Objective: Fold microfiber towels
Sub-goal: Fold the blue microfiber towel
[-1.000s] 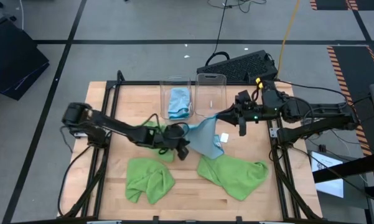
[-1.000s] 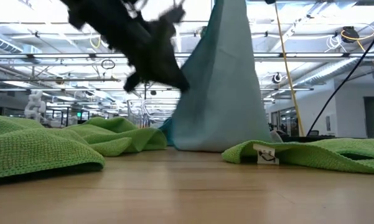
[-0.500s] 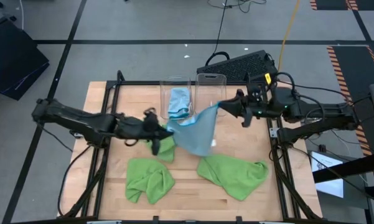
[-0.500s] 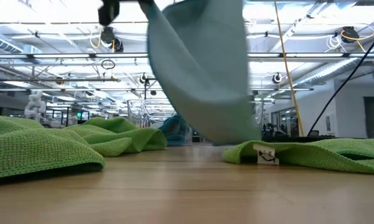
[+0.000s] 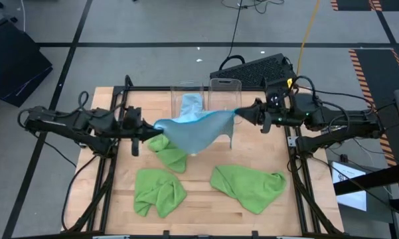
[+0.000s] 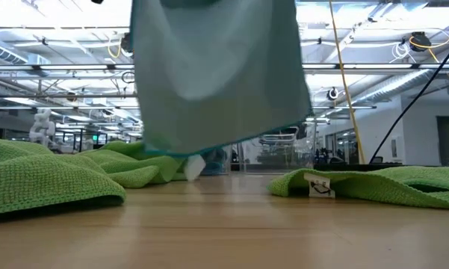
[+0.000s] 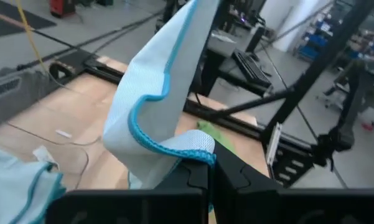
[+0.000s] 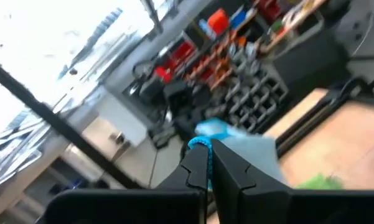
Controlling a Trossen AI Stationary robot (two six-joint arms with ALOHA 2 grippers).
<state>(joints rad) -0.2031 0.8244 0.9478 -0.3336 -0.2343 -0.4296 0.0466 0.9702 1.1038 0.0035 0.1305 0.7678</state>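
Now left hand (image 5: 151, 126), right hand (image 5: 238, 113) each pinch blue towel (image 5: 192, 130) corner, stretched aloft.

A light blue towel (image 6: 217, 75) hangs spread above the wooden counter (image 6: 224, 232), its lower edge clear of the surface — a white tag (image 6: 195, 166) dangles there. Green towels (image 6: 52, 175) lie crumpled left and right; the right one (image 6: 381, 185) shows a label (image 6: 319, 185).

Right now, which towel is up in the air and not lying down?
The light blue towel stretched between the left gripper and right gripper. The green towels lie on the table, and another blue one sits in a clear bin.
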